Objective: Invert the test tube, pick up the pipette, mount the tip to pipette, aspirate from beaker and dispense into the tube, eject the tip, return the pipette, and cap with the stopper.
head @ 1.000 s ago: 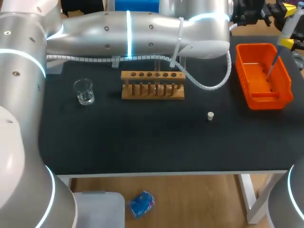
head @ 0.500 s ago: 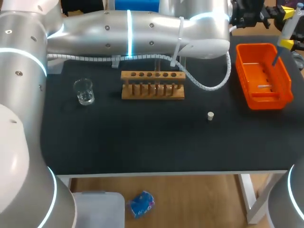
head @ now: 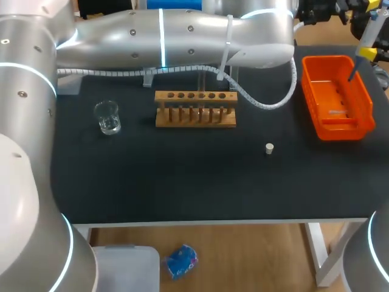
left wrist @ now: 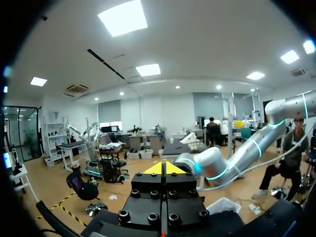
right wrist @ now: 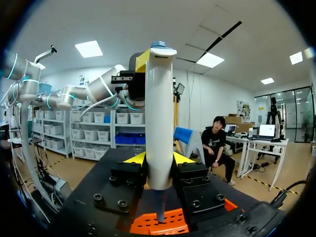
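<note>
Black counter w/ the kit spread out so each step has its own spot. Glass beaker is at our left and wooden rack mid-back. Small white stopper sits alone in front-right of the rack, well apart from everything, prob. parked for capping last. Orange bin is at far right as the waste spot. The right end effector is clamped on the pipette, fingers on both sides of the white body, holding it upright w/ its thin lower end pointing down over the bin. In the head view the pipette hangs above the bin's back half, not touching it. That pose makes sense for dropping a tip, and a pale tip lies loose on the bin floor, so we judge the eject as done, w/ return and capping left. The left end effector is closed on nothing, yellow tips pressed together. It's up off the counter facing the room, its arm lying across the back, prob. just out of the way. Count: 1 beaker, 1 rack, 1 stopper, 1 bin, 1 pipette, 1 loose tip. Rack holes show in a row along the top, but we can't tell for sure if a tube stands in it.
</note>
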`<state>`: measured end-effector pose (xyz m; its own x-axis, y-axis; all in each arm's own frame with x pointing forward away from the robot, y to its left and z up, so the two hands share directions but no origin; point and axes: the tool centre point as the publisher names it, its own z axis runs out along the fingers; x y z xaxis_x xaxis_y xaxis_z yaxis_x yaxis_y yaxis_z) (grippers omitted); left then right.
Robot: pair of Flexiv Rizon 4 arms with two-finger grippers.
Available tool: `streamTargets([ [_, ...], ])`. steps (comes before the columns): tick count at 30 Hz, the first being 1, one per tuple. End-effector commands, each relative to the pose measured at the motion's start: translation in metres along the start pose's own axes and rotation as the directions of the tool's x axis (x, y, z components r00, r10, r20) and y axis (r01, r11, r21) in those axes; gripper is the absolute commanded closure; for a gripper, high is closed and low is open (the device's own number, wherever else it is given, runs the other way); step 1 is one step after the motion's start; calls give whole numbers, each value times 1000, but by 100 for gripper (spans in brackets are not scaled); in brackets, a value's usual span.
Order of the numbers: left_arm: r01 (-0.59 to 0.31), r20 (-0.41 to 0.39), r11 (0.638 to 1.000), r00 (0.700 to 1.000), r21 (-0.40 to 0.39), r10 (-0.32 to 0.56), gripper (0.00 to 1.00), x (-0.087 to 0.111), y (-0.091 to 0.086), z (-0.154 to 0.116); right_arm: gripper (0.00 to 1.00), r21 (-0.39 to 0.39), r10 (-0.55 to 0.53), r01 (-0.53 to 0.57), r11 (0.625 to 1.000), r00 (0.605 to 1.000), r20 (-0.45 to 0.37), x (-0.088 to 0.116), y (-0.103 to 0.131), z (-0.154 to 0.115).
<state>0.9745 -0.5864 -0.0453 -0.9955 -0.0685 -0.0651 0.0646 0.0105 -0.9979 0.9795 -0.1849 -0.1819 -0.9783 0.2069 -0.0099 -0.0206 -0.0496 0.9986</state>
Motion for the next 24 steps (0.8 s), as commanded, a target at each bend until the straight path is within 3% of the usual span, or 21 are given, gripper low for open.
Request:
streamTargets([
  [1, 12, -56, 1000, 998, -23, -13, 68, 1, -16, -20, 100, 2, 0, 0, 1000, 1000, 0, 0, 1, 0],
  [2, 12, -73, 999, 997, -34, -15, 45, 3, -18, -23, 100, 2, 0, 0, 1000, 1000, 0, 0, 1, 0],
  [3, 18, -81, 999, 997, -49, -22, 0, 5, -19, -27, 100, 2, 0, 0, 1000, 1000, 0, 0, 1, 0],
  [11, 52, -52, 978, 997, -200, -64, 0, 31, -15, -70, 100, 2, 0, 0, 1000, 1000, 0, 0, 1, 0],
  [18, 62, 58, 930, 997, -363, -44, 0, 49, -4, -100, 100, 2, 0, 0, 1000, 1000, 0, 0, 1, 0],
  [24, 62, 58, 930, 997, -363, -44, 0, 49, -4, -100, 100, 2, 0, 0, 1000, 1000, 0, 0, 1, 0],
])
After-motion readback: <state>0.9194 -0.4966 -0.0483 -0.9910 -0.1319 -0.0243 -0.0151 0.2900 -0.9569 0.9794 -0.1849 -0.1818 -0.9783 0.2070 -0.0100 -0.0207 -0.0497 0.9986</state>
